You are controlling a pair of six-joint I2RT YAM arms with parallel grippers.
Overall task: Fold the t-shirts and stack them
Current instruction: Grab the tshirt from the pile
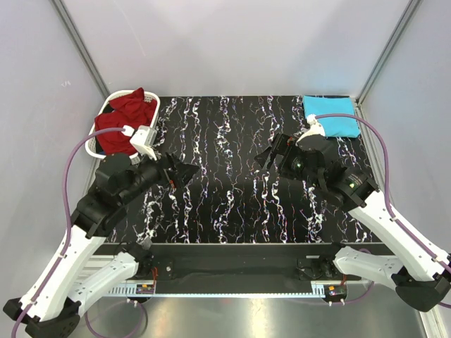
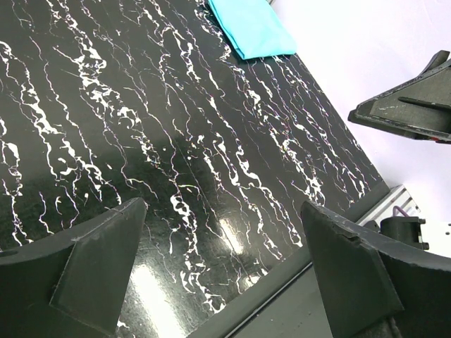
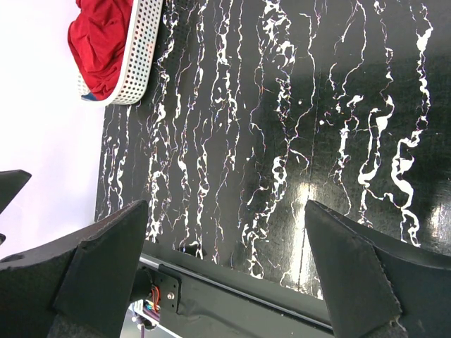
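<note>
Red t-shirt (image 3: 102, 39) in white basket (image 3: 141, 49), gripper (image 3: 225, 208) jaws apart

the top external view looks steeply down from high behind the near edge and takes in the whole bench (image 1: 225, 211), from the basket (image 1: 92, 141) at far left to the turquoise shirt (image 1: 331, 116) at far right. the left wrist view sits low over the bench, framed by the left fingers (image 2: 99, 271), facing right toward that turquoise shirt. the right wrist view, equally close, framed by the right fingers (image 3: 99, 267), faces left toward the basket and red shirt (image 3: 102, 39). both wrist views share the bench's middle and near edge.
</note>
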